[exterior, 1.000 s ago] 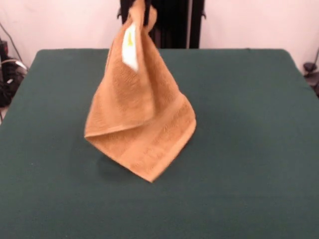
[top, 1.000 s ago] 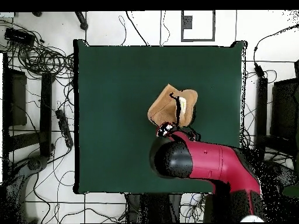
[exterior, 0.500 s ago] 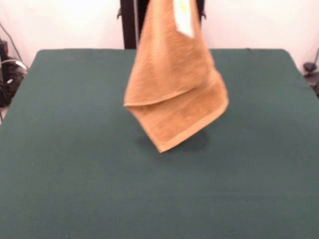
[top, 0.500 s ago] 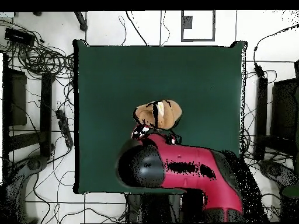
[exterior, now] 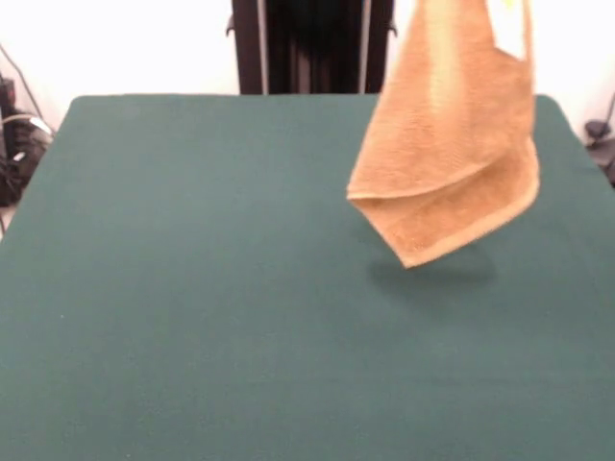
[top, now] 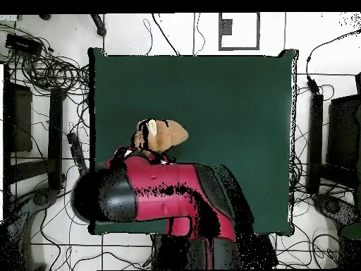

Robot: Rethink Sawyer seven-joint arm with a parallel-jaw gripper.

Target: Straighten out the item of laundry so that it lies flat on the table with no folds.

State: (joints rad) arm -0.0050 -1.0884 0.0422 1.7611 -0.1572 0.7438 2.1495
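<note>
1. We are looking at a large rectangular tabletop with a dark green felt-like surface.
2. We are seeing a soft dark shadow falling on it toward one side.
3. We are finding no object resting directly on it.

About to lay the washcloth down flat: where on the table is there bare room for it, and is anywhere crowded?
Nearly all of the table is bare green felt. The washcloth hangs folded, clear of the surface, toward the right side in the front view, its shadow beneath it. The whole middle and the left are open. In the overhead view the arm covers the near edge; cables lie off the table.
</note>
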